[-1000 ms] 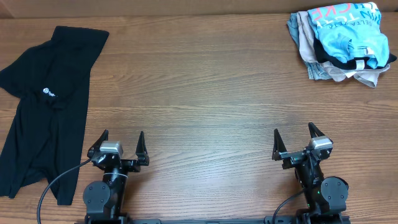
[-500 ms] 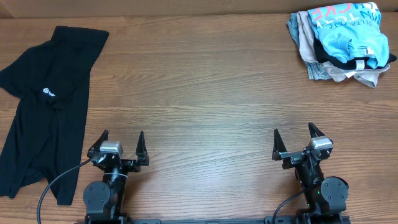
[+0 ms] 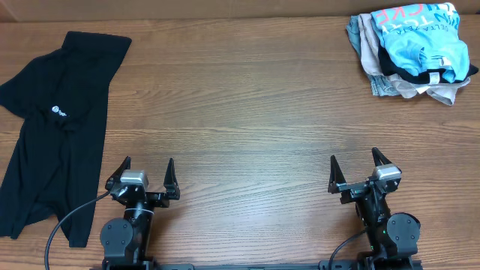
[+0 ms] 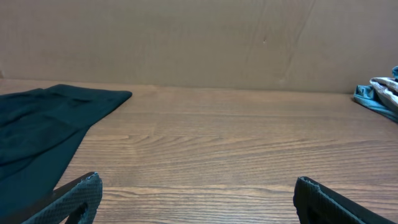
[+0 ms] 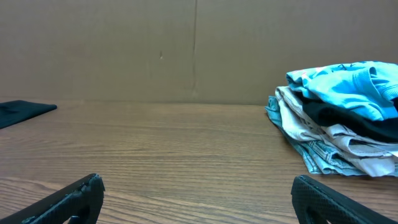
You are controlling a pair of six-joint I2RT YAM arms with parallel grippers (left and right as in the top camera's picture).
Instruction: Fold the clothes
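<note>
The clothes, a black T-shirt [image 3: 56, 127] with a small white round logo [image 3: 56, 111], lie crumpled lengthwise along the table's left side; the left wrist view catches the T-shirt [image 4: 43, 124] at its left edge. My left gripper [image 3: 145, 166] rests near the front edge, just right of the shirt's lower part, open and holding nothing. Far to the right, my right gripper [image 3: 354, 162] also stands open and empty near the front edge. In the wrist views the left gripper [image 4: 198, 190] and right gripper [image 5: 198, 190] show wide-spread fingers over bare wood.
A pile of other garments [image 3: 411, 52], light blue on top with beige and grey beneath, sits at the back right corner, also in the right wrist view as the pile [image 5: 339, 118]. A brown cardboard wall [image 4: 199, 43] backs the wooden table [image 3: 247, 112].
</note>
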